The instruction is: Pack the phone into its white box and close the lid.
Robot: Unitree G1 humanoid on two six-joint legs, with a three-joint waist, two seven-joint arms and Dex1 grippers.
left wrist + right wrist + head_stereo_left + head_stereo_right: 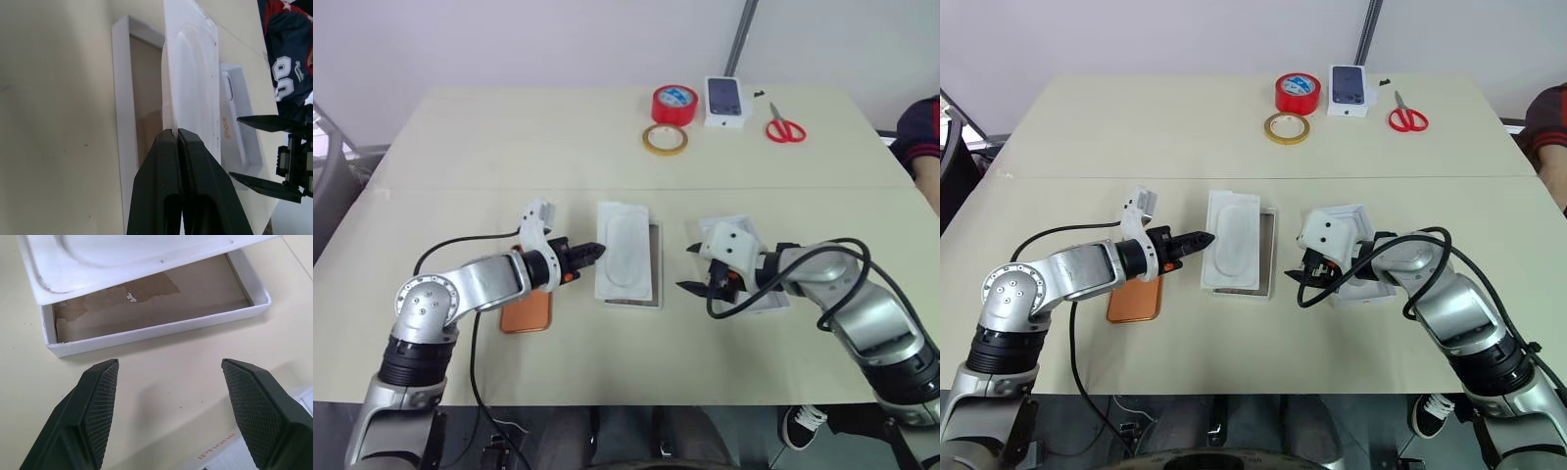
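Left eye view showed the phone [526,313] nearest the robot, lying flat on the table [489,137] with most of its copper back hidden under the left arm, so its lens cluster could not be made out. Just beyond it, the left gripper [599,251] had its fingers pressed together, the tips at the edge of the white insert [624,249]; from the left wrist view they seemed to pinch that edge, though the contact itself was hard to see. That insert lay tilted over the white box [161,327], covering most of it, leaving one long wall and a strip of brownish floor exposed. On the other side of the box, the right gripper [689,268] hung with its fingers spread wide, holding nothing, just short of the box wall. Behind it the lid [1356,257] rested on the table, largely masked by the right wrist and cable. At the far edge sat a red tape roll [674,103], a yellow tape ring [665,139], a small white box with a phone picture [725,101] and red scissors [784,127]. A person's sleeve [918,132] was cut off at the right border.
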